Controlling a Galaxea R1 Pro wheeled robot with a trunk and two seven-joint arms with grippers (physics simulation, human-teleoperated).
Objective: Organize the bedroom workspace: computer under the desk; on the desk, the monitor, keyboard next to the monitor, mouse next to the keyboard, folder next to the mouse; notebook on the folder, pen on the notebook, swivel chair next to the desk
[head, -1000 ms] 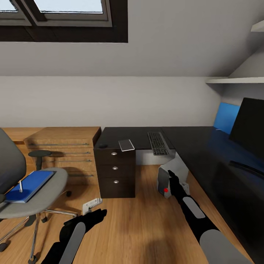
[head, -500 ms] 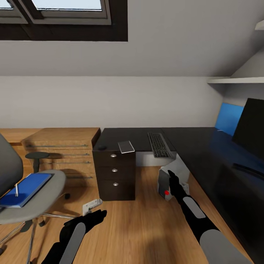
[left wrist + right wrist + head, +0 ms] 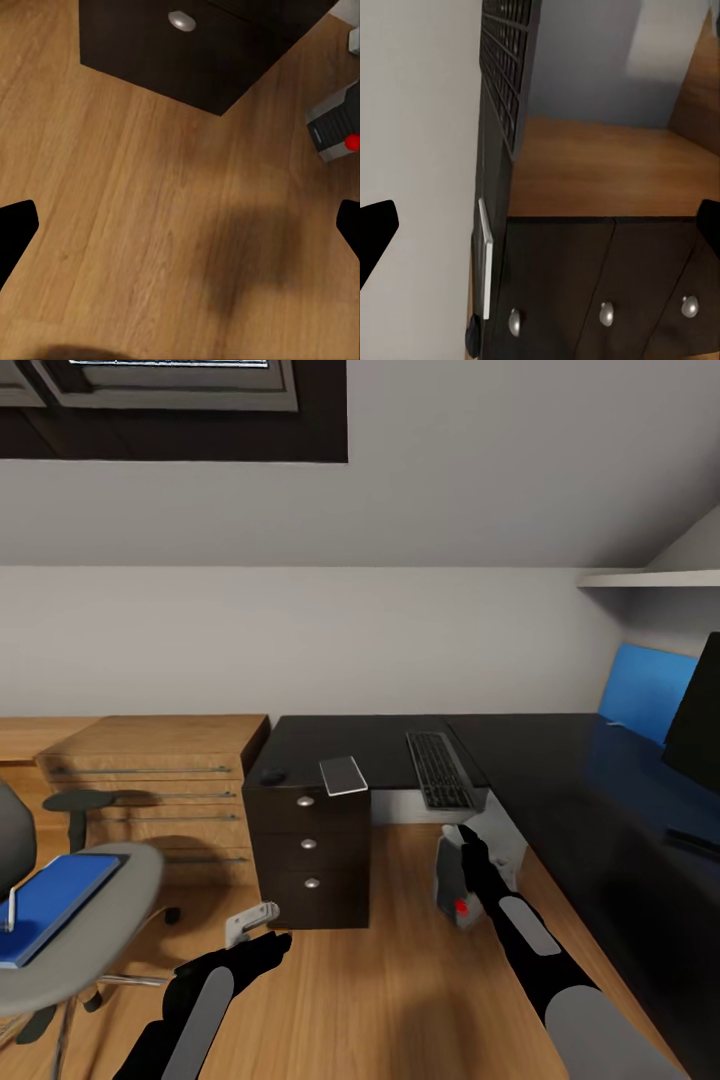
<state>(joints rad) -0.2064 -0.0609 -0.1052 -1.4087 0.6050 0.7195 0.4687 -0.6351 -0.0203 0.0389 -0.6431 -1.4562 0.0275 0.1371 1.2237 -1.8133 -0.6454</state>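
Two arms reach fwd over plank-wood floor. We see glossy black desk centre-right, flat ribbed keyboard on it, thin grey notebook and small rounded mouse atop its drawer unit. Boxy grey computer stands under desk. Blue folder lies on swivel chair, lower left. Left gripper fingers spread wide; right gripper likewise apart, holding nothing.

A wooden dresser stands beside dark drawers on wood floor.
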